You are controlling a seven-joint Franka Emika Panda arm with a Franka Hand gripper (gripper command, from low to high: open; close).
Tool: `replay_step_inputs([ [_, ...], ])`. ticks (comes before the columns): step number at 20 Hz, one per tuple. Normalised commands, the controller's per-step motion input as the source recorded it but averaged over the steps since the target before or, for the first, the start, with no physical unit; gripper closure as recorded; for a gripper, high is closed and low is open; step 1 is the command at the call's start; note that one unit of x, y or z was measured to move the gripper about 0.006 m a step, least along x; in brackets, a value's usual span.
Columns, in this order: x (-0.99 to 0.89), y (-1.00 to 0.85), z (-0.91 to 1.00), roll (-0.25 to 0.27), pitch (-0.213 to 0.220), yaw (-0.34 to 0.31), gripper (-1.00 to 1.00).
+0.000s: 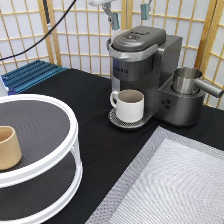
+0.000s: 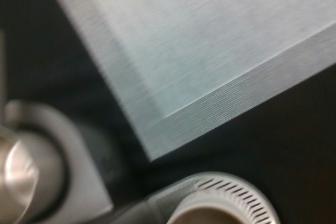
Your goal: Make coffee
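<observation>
Grey gripper [image 1: 129,11] is held in front of the brewer [image 1: 142,70] (lid down), jaws apart and empty; no pod is seen; mug [image 1: 129,105] sits on the drip tray.

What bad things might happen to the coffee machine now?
The open pincer hangs in front of the closed coffee machine; moving in crooked, it might bump the lid. The white mug on the drip tray could get knocked over. No coffee pod shows, so it might brew plain water.
</observation>
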Motion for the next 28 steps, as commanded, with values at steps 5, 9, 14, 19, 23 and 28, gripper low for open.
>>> replay_step_inputs([
  [5,-0.03,0.3,-0.2,0.042,0.089,0.27,-1.0],
  [9,-0.12,0.3,-0.17,-0.005,0.084,0.168,-1.0],
  [14,-0.23,-0.04,0.01,0.0,0.071,0.076,-1.0],
  [19,-0.3,-0.21,0.04,-0.001,0.021,0.001,-1.0],
  [23,-0.02,-0.12,0.07,-0.018,0.0,0.0,-1.0],
  [28,0.08,-0.14,0.0,-0.014,-0.003,0.0,-1.0],
])
